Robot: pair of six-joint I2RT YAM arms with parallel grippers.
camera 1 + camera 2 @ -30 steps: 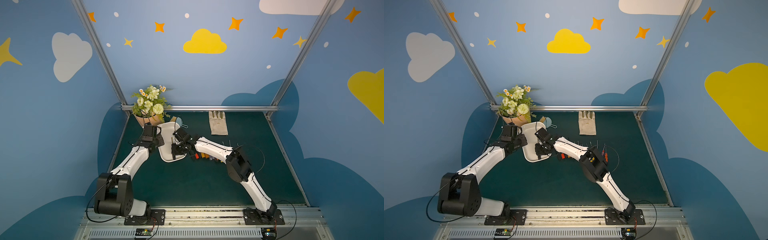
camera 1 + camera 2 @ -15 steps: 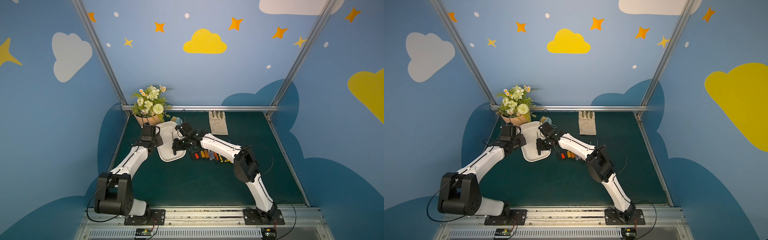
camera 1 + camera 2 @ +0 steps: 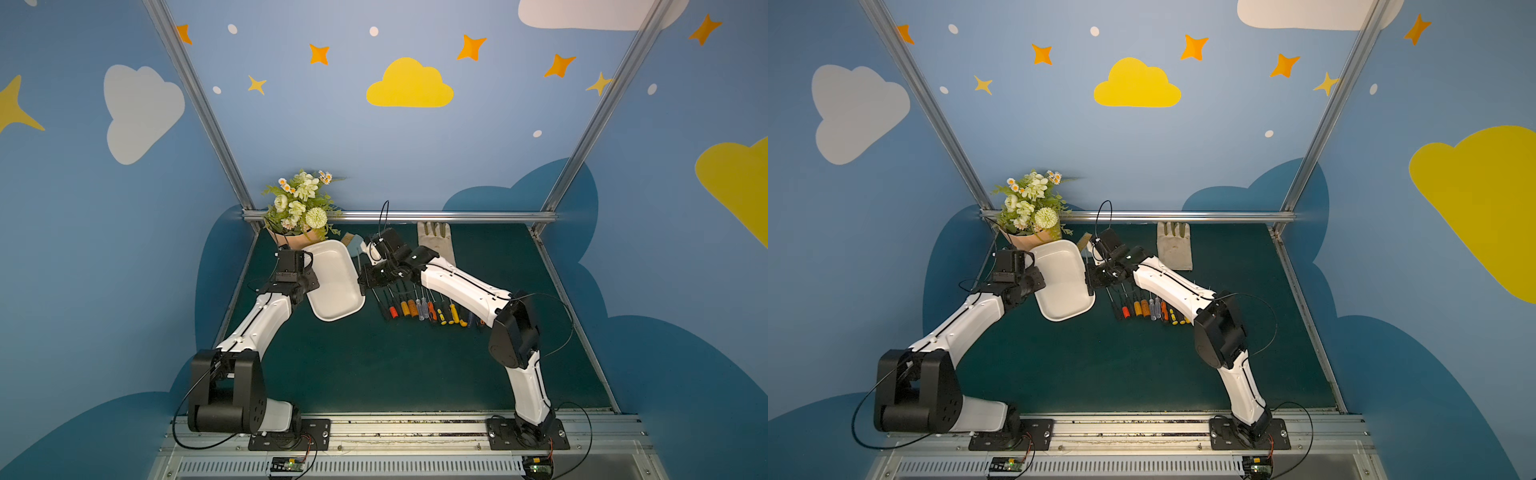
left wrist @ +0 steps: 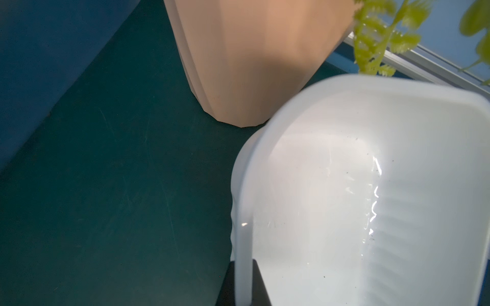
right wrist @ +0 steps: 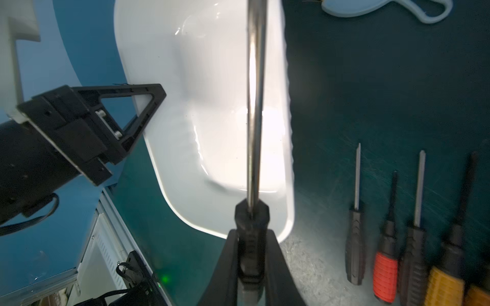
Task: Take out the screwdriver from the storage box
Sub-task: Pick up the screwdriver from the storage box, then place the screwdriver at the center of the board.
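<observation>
The white storage box (image 3: 334,282) (image 3: 1064,284) is held up over the green mat, and nothing shows inside it (image 4: 371,185). My left gripper (image 3: 310,286) (image 4: 244,265) is shut on the box's left rim; in the right wrist view this left gripper (image 5: 156,98) shows at that rim. My right gripper (image 3: 364,283) (image 3: 1090,283) (image 5: 252,238) hangs over the box's right edge, shut on the black handle of a screwdriver. The screwdriver's (image 5: 256,106) long steel shaft points out across the storage box (image 5: 212,119), above it.
Several screwdrivers (image 3: 424,308) (image 3: 1150,309) (image 5: 413,238) lie in a row right of the box. A peach flower pot (image 3: 291,240) (image 4: 252,61) stands behind the box. A grey glove (image 3: 436,245) and a light blue brush (image 3: 352,244) lie at the back.
The right arm's elbow has swung right and its forearm has risen, uncovering the row of screwdrivers. The right gripper shifted slightly right and back with the screwdriver. The left arm moved slightly left with the box.
</observation>
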